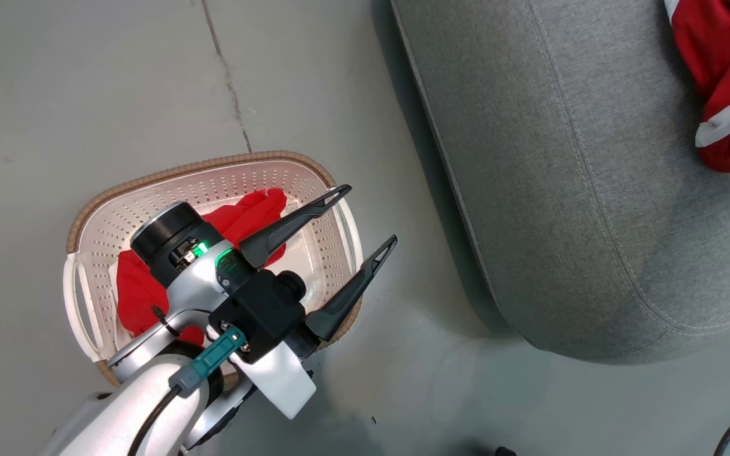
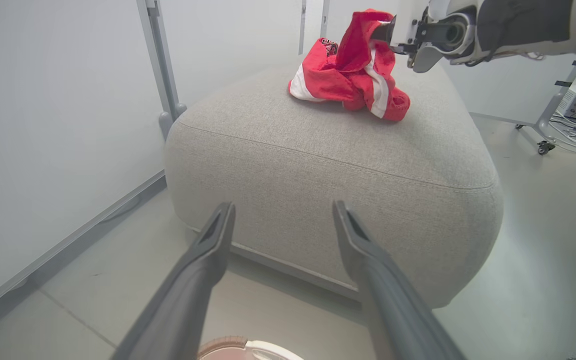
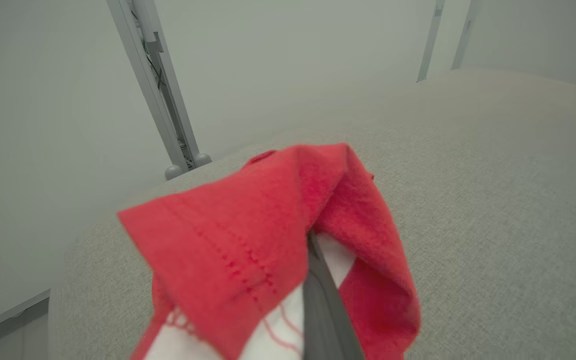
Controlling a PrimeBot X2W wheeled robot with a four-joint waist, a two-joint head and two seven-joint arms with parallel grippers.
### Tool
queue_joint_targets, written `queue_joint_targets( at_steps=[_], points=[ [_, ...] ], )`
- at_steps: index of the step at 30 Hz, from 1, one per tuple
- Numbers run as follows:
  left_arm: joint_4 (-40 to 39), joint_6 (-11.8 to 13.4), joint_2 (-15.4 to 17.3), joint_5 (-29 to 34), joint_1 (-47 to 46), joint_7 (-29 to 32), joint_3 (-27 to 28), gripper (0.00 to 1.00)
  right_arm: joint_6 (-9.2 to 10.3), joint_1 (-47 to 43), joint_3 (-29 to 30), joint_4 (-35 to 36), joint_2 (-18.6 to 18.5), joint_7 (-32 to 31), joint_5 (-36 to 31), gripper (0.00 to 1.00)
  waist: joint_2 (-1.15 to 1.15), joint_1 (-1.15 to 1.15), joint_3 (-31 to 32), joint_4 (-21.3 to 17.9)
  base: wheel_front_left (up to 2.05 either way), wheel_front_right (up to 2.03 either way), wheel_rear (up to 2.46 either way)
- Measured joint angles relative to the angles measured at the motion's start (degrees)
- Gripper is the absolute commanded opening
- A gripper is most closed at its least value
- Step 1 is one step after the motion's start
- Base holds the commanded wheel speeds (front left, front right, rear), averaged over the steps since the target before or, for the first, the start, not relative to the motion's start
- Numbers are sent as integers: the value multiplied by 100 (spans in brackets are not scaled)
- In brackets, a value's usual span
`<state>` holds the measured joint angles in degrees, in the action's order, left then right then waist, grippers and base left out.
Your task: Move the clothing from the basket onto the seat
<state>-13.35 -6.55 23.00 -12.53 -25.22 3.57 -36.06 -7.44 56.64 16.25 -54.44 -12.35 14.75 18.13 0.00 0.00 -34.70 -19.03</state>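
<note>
The seat is a heathered grey with a paler stitched seam. The striped garment is bright red with broad white bands and a small dark print. The basket is cream-white, dotted all over with small holes, with a brown woven rim. The plain garment shows solid red. The floor is pale grey. The left gripper has near-black fingers and a green light.

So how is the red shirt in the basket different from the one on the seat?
The basket shirt lies loose in the basket, ungripped; the seat shirt is pinched and held up by the shut right gripper. The seat shirt shows white stripes; the basket shirt shows mostly red. Both are crumpled red cloth.
</note>
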Motion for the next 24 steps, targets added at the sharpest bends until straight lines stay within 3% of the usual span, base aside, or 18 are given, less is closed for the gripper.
queue_joint_targets(
  at_steps=[3, 4, 5, 6, 10, 24],
  points=[
    [37, -1, 13, -9, -24, -14, -2, 100, 0, -60, 57, 19, 40, 0, -34, 1, 0, 0, -42, -13, 0, 0, 0],
    [60, -1, 13, -13, -24, -34, -4, 100, 0, -86, 82, 31, 56, 0, -59, 25, 0, 0, -18, -24, 0, 0, 0],
    [91, -1, 9, -22, -24, -60, -10, 100, 0, -110, 100, 49, 66, 0, -93, 96, 0, 0, 17, -34, 0, 0, 0],
    [127, -1, 0, -33, -23, -87, -22, 100, 0, -153, 110, 92, 65, 1, -145, 100, 0, 0, 61, -41, 0, 0, 0],
    [366, 64, -118, -181, 76, -218, -40, 100, 0, -510, 35, 235, 112, 11, -352, 100, 0, 0, 350, -54, 0, 0, 0],
    [1090, 782, -593, -795, 1248, -905, 160, 100, -4, -2587, -615, 1174, 524, 18, -313, 100, 0, 0, 2026, 274, 0, 0, 0]
  ],
)
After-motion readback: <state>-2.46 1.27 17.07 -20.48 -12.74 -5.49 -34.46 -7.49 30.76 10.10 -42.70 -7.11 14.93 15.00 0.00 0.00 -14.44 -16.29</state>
